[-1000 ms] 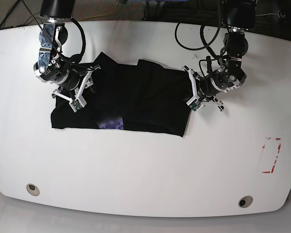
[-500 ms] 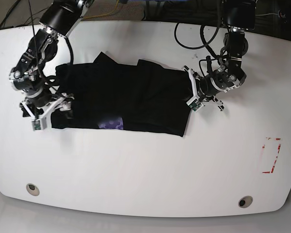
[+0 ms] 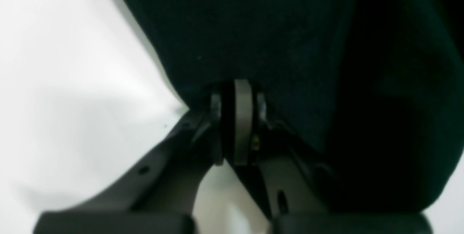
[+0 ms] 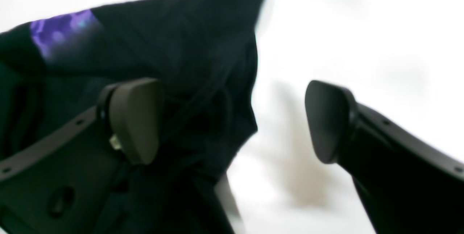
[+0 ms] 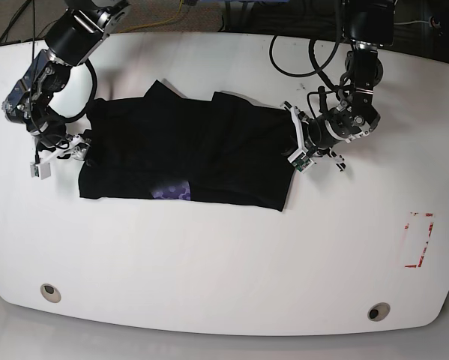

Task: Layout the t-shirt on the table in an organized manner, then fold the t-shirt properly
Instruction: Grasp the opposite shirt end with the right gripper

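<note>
Pinning One Edge While the Other Gripper Lines Up

Lying across the upper middle of the counter [image 5: 224, 247], the shirt [image 5: 202, 154] is spreading into a rough dark rectangle, with a purple patch [image 5: 170, 192] showing at its near edge. The left gripper [image 5: 297, 144] is clamping the shirt's edge on the base view's right; its wrist view is showing the two pads pressed together with black cloth bunching around them, so that side is probably being anchored while the other side gets worked. The right gripper [image 5: 59, 154] is sitting at the opposite edge with its jaws spread wide and nothing between them. Judging from that pose, it is lining up to take the edge, so the cloth can be drawn taut between the arms; the layout step looks partly done, with the far edge lumpy and uneven.

Looking from the base, the whole outline and both arms are readable, along with the red mark [image 5: 419, 241] well off to the side, but the left jaws' closure is hard to judge there. Turning to the right wrist view, one finger [image 4: 134, 118] is hovering over cloth and the other [image 4: 328, 120] over bare counter, straddling the shirt's border, with the purple patch blurred at the upper left. Whether the fingers are touching the cloth is not clear.
</note>
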{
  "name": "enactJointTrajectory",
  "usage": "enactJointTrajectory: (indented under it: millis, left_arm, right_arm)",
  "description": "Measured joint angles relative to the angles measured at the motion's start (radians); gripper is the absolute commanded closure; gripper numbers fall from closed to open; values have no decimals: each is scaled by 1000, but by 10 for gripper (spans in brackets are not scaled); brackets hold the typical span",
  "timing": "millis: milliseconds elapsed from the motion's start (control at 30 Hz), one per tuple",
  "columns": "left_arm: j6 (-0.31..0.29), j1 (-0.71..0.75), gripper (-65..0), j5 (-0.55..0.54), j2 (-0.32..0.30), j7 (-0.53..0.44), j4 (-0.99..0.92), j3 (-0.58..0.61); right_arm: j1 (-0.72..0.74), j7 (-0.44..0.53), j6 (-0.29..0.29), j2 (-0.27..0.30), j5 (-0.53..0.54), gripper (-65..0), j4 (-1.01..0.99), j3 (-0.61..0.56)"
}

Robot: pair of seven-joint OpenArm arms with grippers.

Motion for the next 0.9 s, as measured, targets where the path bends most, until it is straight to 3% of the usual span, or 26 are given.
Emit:
enactJointTrajectory:
  millis: [200,533,767,867,900]
  left_arm:
    - [2,0,-26,0,0,0,0,0]
    - [2,0,-26,0,0,0,0,0]
    - [2,0,-26,0,0,0,-1,0]
    - [2,0,-26,0,0,-2,-1,0]
    - [2,0,-26,0,0,-2,-1,0]
  right_arm:
    - [-24,29,4,43,182,-586,-141,-2]
    - [-32,57,13,10,207,-584,-140,-88]
    - [-31,64,13,-23,221,-579,-139,-89]
    - [-30,61,13,-23,220,-514,-139,-89]
    - [-30,61,13,-23,220,-462,-139,-89]
